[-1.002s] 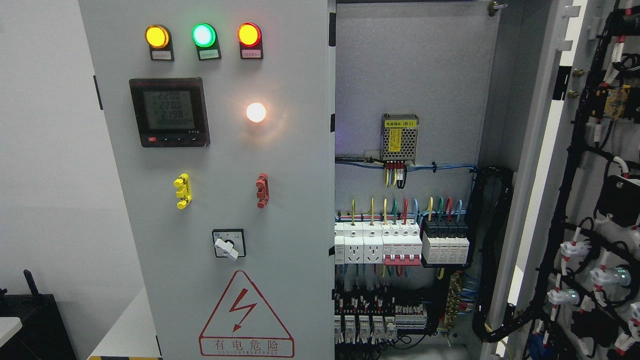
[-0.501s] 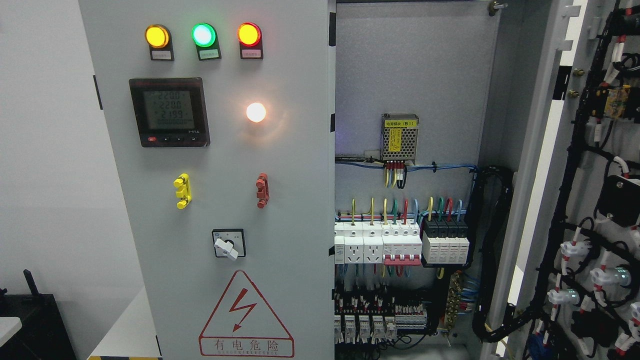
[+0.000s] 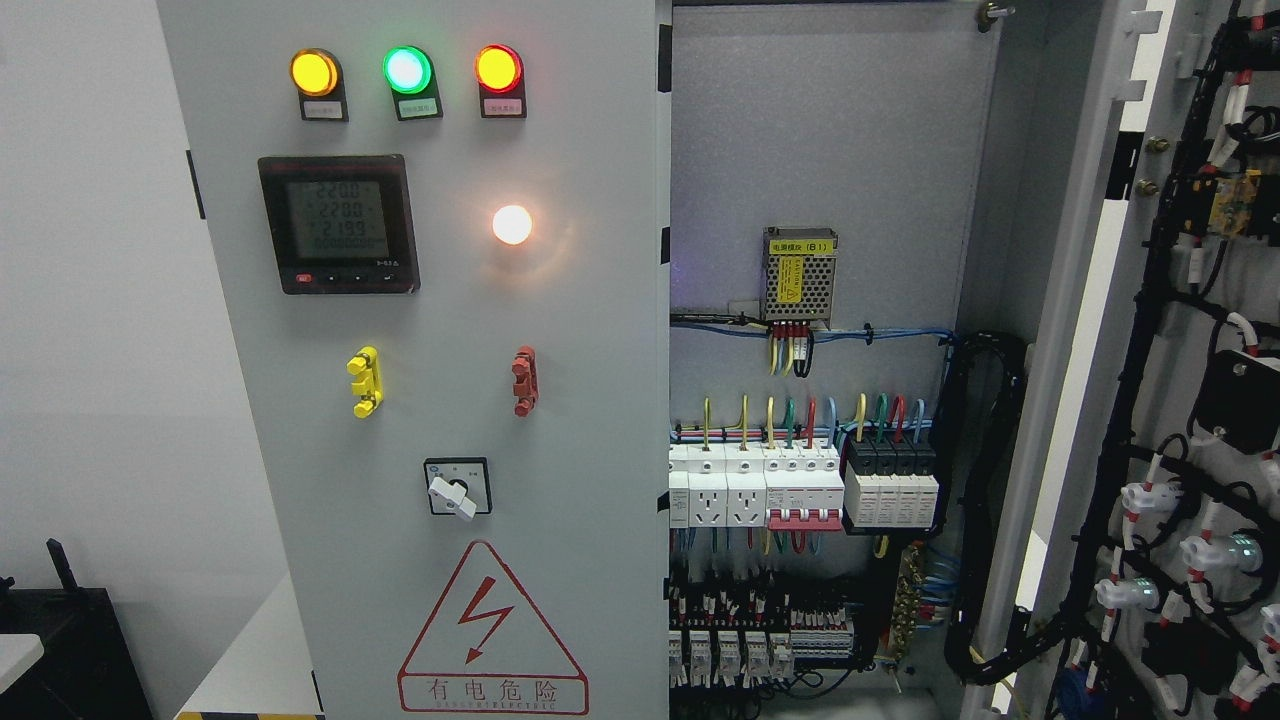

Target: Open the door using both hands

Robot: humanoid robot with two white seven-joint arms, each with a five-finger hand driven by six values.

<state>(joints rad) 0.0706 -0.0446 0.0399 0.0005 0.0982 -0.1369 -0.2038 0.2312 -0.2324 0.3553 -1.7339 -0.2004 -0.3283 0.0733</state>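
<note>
Neither of my hands shows anywhere in this head view, so I cannot tell whether their fingers are spread, pressed together or pinching anything; what I see is the cabinet alone.

At the far left stands a pale wall (image 3: 90, 300), with a dark box (image 3: 60, 650) at its foot in the lower left corner; next comes the closed left door (image 3: 580, 400), a grey panel filling the middle of the view; along its top edge sit three lit lamps, amber (image 3: 314, 72), green (image 3: 407, 70) and red (image 3: 498, 69); below them is a black digital meter (image 3: 338, 223) with a glowing white lamp (image 3: 512, 224) to its right; lower down a yellow fitting (image 3: 364, 382) and a red fitting (image 3: 524, 381) sit level with each other; under these is a rotary switch (image 3: 457, 487), and at the door's bottom edge a red triangular warning sign (image 3: 492, 630).

Right of that door's edge the cabinet interior (image 3: 820, 130) lies exposed; a small mesh-covered power supply (image 3: 798, 277) is mounted on the back plate, a row of white breakers (image 3: 755, 487) below it, with terminal blocks (image 3: 760, 640) near the bottom; the right door (image 3: 1215, 420) stands swung wide open at the right edge of the view, its inner face carrying black cable looms (image 3: 1150, 330).
</note>
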